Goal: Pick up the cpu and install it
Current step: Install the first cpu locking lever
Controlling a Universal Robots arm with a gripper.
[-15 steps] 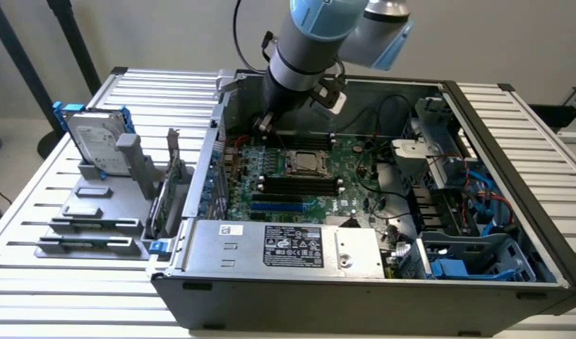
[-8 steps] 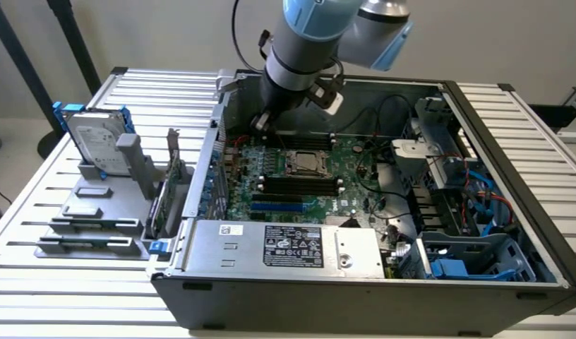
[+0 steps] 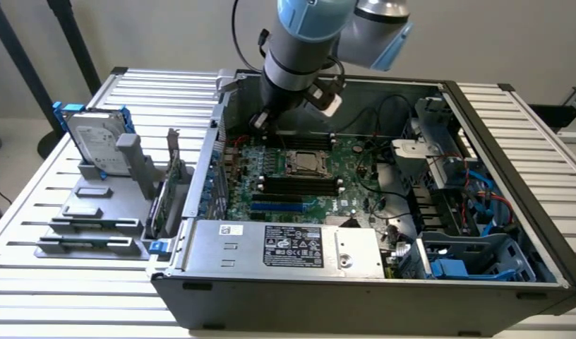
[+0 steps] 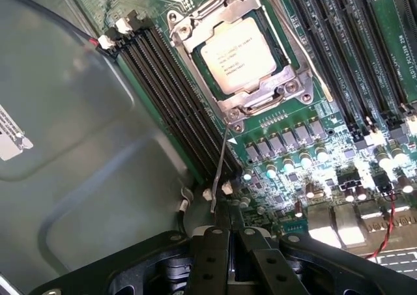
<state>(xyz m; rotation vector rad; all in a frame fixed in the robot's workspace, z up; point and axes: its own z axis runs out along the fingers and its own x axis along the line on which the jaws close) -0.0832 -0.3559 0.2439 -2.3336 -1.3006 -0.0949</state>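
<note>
Cpu (image 4: 242,64) is sitting inside the open computer case (image 3: 363,282) on the slatted bench (image 3: 542,141), lying in the green motherboard's (image 4: 326,112) socket under the metal frame (image 4: 260,99). The pincer (image 4: 232,233) is hovering above the board, fingers pressing narrow, nearly together, just beside the thin socket lever's (image 4: 221,168) end.

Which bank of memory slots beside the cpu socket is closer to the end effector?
The bank between the cpu and the case wall; its slots end just before the end effector. The other bank lies beyond the socket.
</note>
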